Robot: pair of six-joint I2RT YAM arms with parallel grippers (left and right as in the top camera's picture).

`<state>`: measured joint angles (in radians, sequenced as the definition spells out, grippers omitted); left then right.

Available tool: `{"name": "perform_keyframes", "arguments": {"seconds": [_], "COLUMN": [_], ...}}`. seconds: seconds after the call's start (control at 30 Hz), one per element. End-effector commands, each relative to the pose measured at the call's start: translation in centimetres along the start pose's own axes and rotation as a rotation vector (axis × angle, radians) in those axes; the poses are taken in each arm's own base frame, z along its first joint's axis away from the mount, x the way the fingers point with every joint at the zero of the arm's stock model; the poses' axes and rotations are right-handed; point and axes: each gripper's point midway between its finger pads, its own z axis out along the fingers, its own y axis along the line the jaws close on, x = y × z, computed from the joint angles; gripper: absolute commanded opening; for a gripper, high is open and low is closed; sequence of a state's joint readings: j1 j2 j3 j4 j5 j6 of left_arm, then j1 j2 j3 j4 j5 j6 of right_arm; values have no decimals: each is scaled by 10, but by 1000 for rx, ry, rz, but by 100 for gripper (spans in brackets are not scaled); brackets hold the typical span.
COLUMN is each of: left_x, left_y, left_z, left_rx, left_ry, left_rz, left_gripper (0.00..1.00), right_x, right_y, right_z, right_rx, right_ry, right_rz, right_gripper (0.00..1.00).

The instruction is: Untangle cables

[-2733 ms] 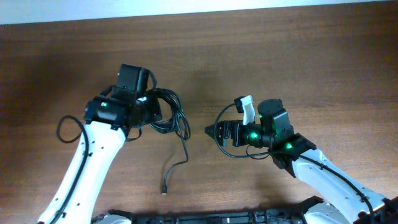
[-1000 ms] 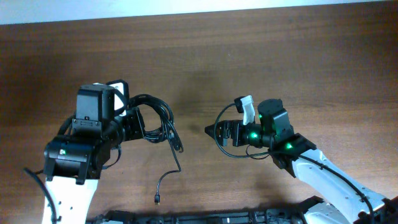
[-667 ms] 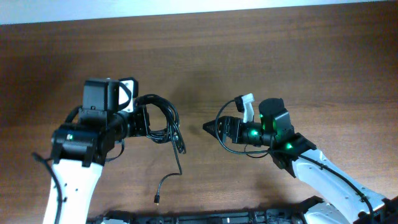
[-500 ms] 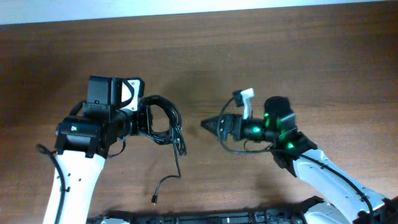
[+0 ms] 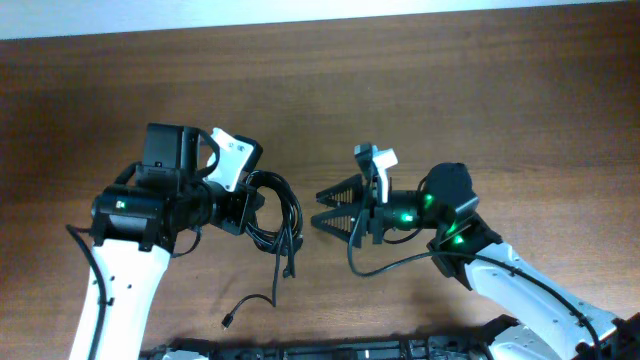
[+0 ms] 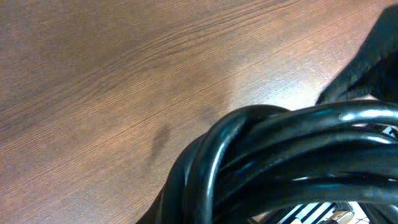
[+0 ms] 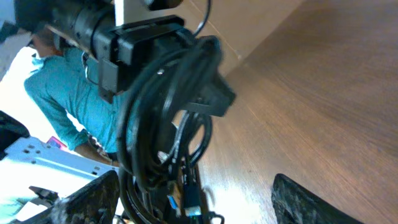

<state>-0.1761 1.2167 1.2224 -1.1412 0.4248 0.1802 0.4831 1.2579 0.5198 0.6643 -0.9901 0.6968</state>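
The cables (image 5: pixel 278 212) are a bunch of black loops held off the wooden table by my left gripper (image 5: pixel 246 206), which is shut on them. One loose strand hangs down to a small plug (image 5: pixel 228 322) near the front edge. My right gripper (image 5: pixel 322 210) is open and empty, jaws spread just right of the bunch and facing it. In the left wrist view the cables (image 6: pixel 280 155) fill the lower right. In the right wrist view the cables (image 7: pixel 165 124) hang from the left gripper (image 7: pixel 143 43) between my open right fingers (image 7: pixel 205 205), with a plug (image 7: pixel 189 194) low down.
The brown wooden table (image 5: pixel 450 90) ends at a white strip at the far edge. A black bar (image 5: pixel 330 352) runs along the front edge. A person in a teal shirt (image 7: pixel 68 106) shows beyond the table in the right wrist view.
My left gripper has carried the bunch to the right, toward the middle. My right gripper has moved left toward it and begun to close its jaws. The loose plug end has shifted left.
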Motion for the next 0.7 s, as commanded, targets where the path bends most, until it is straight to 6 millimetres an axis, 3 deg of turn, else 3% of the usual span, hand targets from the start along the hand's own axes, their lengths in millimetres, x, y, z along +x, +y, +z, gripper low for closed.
{"name": "perform_keyframes", "arguments": {"seconds": [0.0,0.07,0.2,0.4,0.5,0.6,0.67], "left_x": [0,4,3,2,1,1,0], "left_y": [7,27,27,-21,-31,-32,-35], "left_z": [0,-2,-2,11,15,11,4], "left_rx": [-40,-156,-157,-35,-40,-41,-42], "left_ry": [6,23,19,38,39,30,0], "left_rz": [10,-42,-53,73,118,94,103], "left_gripper": [0,0,0,0,0,0,8], "right_x": [-17,-22,-21,-15,2,14,14], "right_y": [-8,-1,2,2,-15,-34,-36], "right_z": [8,13,20,31,32,26,25], "right_rx": [92,84,96,119,169,238,243], "right_ry": [-103,-135,-151,-158,-104,-65,-64], "right_rz": [19,6,2,13,81,154,165], "right_gripper": [74,73,70,59,7,4,4]}}
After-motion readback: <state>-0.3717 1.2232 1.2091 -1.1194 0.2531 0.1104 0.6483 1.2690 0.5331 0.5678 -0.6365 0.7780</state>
